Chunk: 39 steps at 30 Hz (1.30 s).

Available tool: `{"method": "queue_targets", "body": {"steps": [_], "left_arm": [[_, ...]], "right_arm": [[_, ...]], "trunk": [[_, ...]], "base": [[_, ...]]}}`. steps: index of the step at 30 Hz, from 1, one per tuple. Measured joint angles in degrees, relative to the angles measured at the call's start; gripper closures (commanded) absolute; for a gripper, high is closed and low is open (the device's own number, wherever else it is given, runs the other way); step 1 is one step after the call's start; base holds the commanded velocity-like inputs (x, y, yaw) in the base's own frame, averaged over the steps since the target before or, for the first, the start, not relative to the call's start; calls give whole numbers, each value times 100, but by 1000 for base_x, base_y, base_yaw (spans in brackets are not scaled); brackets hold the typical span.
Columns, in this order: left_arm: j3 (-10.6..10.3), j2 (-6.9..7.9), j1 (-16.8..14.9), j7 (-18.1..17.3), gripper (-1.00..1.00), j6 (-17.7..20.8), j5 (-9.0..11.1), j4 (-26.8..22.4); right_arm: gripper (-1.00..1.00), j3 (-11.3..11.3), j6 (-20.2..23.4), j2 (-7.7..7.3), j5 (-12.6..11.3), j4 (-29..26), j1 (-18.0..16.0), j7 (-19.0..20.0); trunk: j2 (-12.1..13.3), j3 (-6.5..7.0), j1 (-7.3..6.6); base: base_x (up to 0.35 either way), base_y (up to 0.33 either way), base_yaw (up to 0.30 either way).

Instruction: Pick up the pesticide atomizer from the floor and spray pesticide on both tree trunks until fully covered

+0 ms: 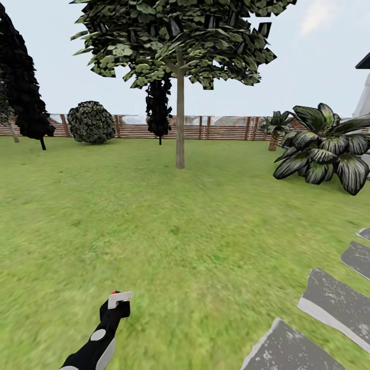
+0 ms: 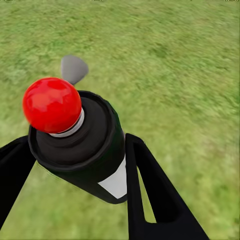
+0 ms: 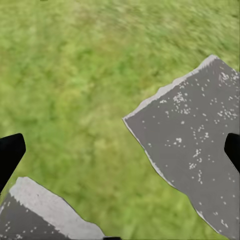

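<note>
At far left we see a dark cypress [image 1: 23, 87] and a round bush [image 1: 91, 122] by the fence [image 1: 221, 128]; our left gripper [image 1: 116, 307] grasps the pesticide atomizer [image 2: 82, 142] over the grass [image 1: 169, 231]. Ahead stands the tree trunk [image 1: 180, 123], nothing blocking it. Rightward lie a leafy plant [image 1: 324, 149] and stepping stones [image 1: 334, 300], with our right gripper [image 3: 120, 150] spread wide above them.

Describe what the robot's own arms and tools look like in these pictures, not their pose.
The left arm is glossy black with pale grey oval panels along its side. Its left tool has two flat, matte black fingers that taper toward their tips. Of the right tool, two black fingertips show at the picture's edges. No cables or markings are visible.
</note>
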Motion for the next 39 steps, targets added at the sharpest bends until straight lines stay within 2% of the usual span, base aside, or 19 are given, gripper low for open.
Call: {"method": "queue_targets", "body": {"steps": [39], "left_arm": [[-18,0,0,0,100,5,0,9]], "right_arm": [[-100,-15,-5,0,-25,0,0,0]], "trunk": [[0,0,0]], "base": [[350,0,0]]}}
